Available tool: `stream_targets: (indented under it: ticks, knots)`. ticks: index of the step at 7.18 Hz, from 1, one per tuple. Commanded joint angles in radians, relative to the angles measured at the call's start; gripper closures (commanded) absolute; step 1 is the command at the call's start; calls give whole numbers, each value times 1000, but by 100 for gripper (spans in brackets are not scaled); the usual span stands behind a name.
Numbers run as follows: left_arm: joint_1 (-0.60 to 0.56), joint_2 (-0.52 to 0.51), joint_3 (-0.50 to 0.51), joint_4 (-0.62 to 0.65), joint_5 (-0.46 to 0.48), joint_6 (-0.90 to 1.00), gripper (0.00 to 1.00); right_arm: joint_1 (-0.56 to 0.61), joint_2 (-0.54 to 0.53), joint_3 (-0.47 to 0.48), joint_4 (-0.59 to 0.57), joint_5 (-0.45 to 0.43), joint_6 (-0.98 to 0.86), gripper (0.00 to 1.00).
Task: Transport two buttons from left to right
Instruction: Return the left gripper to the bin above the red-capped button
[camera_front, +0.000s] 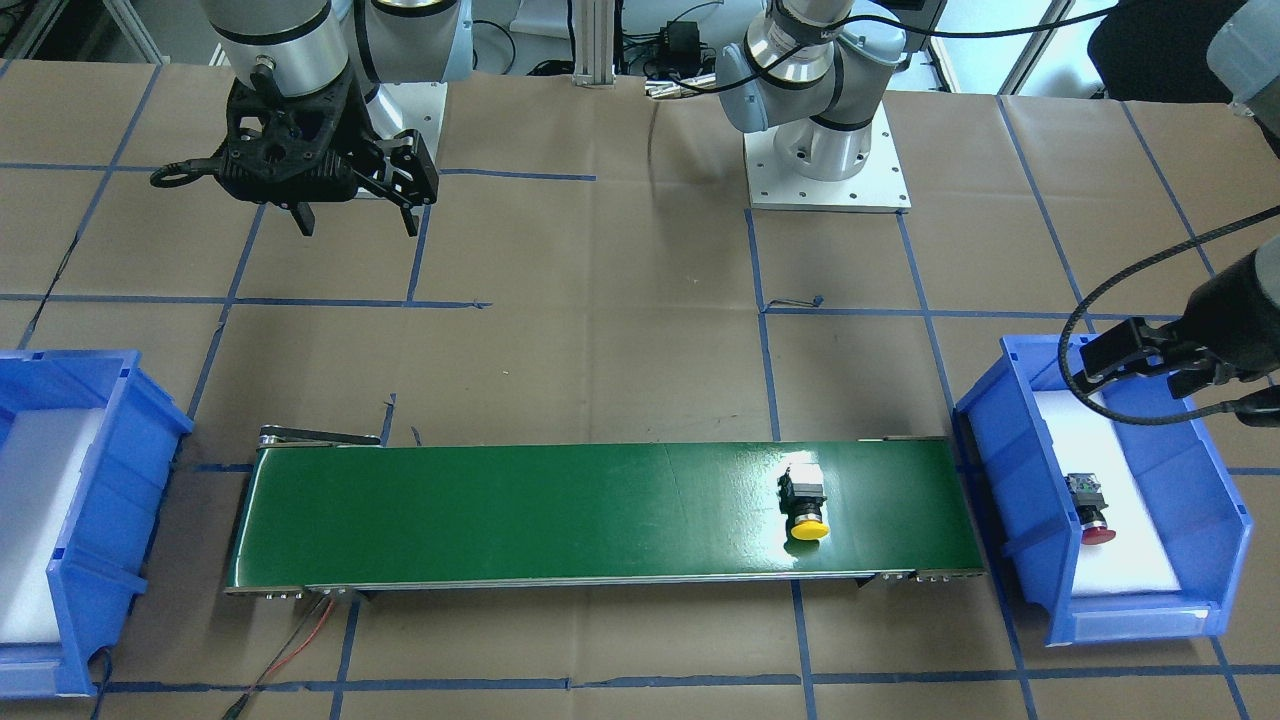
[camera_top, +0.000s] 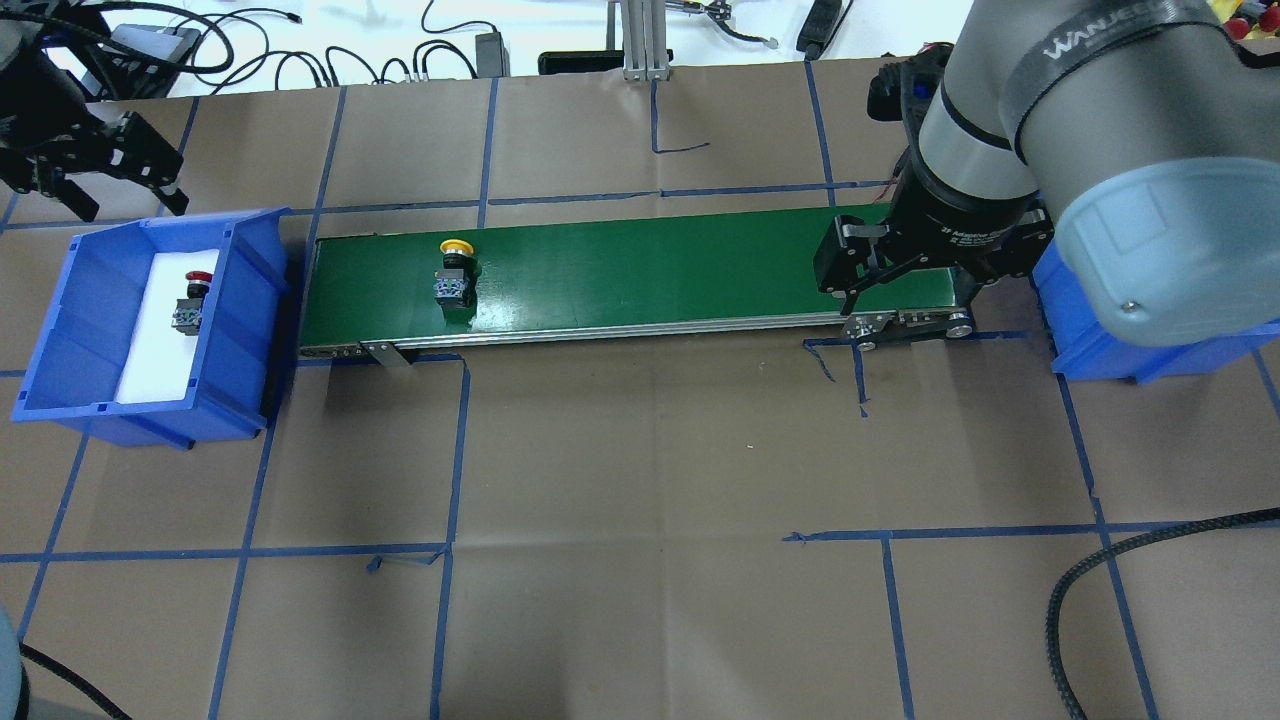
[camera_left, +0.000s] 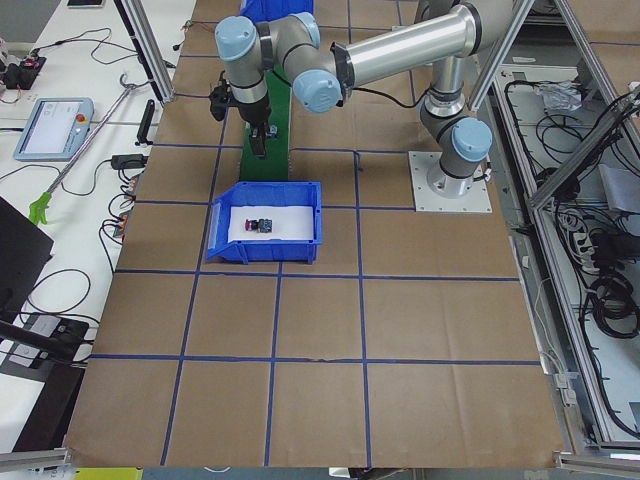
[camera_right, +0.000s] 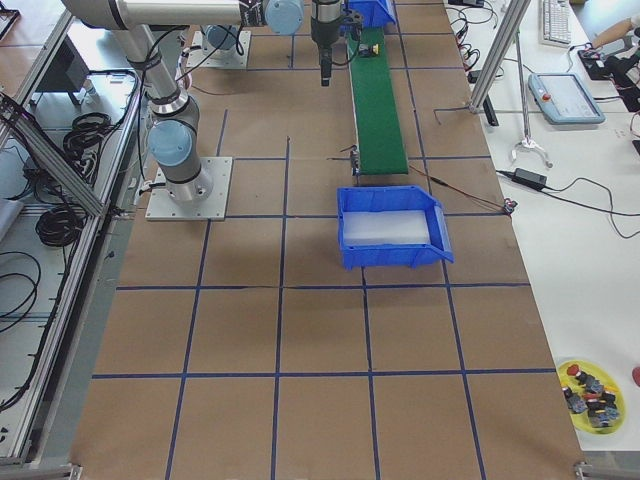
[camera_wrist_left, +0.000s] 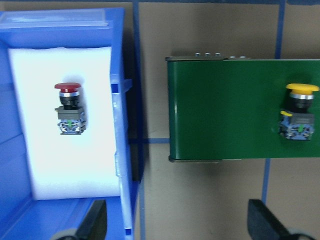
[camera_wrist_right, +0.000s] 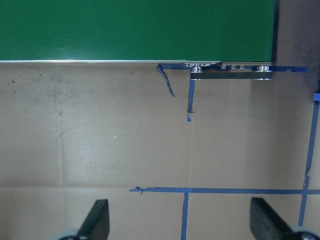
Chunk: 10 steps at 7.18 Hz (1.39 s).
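On the green belt (camera_front: 550, 510), toward its left end: yellow button (camera_front: 805, 505), lying on its side, cap pointing away from the robot, free of any grip. Left blue bin (camera_front: 1225, 520), just beside that belt end: red button (camera_front: 1090, 510), on its side on a white foam pad (camera_wrist_left: 100, 150), cap pointing the same way. Left claw (camera_top: 130, 203): fingers spread wide, holding nothing, raised near the far edge of the left bin. Right claw (camera_front: 357, 225): fingers spread wide, holding nothing, raised over the brown paper on the robot's side of the belt's right end. Right blue bin (camera_front: 130, 470): white pad inside, no button visible. Surface (camera_front: 600, 350): brown paper, blue tape grid.
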Motion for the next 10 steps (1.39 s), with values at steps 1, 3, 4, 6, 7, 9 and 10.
stream_targets:
  ticks: [1, 3, 4, 6, 7, 9, 10]
  knots:
    - [104, -27, 1, 16, -1, 102, 1, 0, 1, 0, 0, 0, 0, 0]
    - [118, -46, -20, 68, -1, 110, 1, 0, 1, 0, 0, 0, 0, 0]
    - [118, -47, -27, 74, -3, 108, 1, 0, 0, 0, 0, 0, 0, 0]
    - [118, -50, -43, 105, -1, 110, 1, 0, 0, 0, 0, 0, 0, 0]
    - [118, -51, -75, 160, -3, 110, 1, 0, 0, 0, 2, 0, -2, 0]
    - [116, -64, -169, 299, -11, 107, 1, 0, -2, 0, 2, -2, -2, 0]
    - [116, -76, -216, 368, -12, 108, 1, 0, -2, 0, 0, 0, -2, 0]
